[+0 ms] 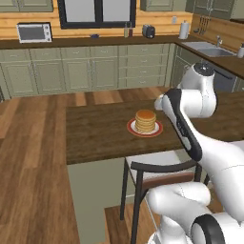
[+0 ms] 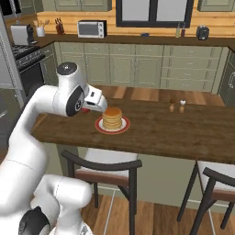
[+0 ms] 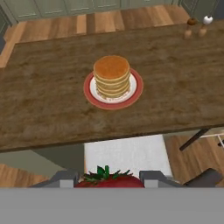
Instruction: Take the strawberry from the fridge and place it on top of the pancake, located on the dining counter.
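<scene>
End effector [image 3: 109, 180] clamped on strawberry [image 3: 109, 178], apparently short of pancake [image 3: 112, 75].

Around me, warm plank flooring [image 1: 33, 143] is running across the room. Sage-green cabinets [image 1: 81, 71] are lining the far wall under a dark worktop [image 1: 95, 42], where a microwave [image 1: 34, 32] and a toaster [image 1: 148, 31] are sitting. A dark-framed window [image 1: 95, 12] is hanging above. A sink [image 1: 209, 49] is gleaming at the right, and dark-framed chairs [image 2: 108, 172] are standing nearby.
</scene>
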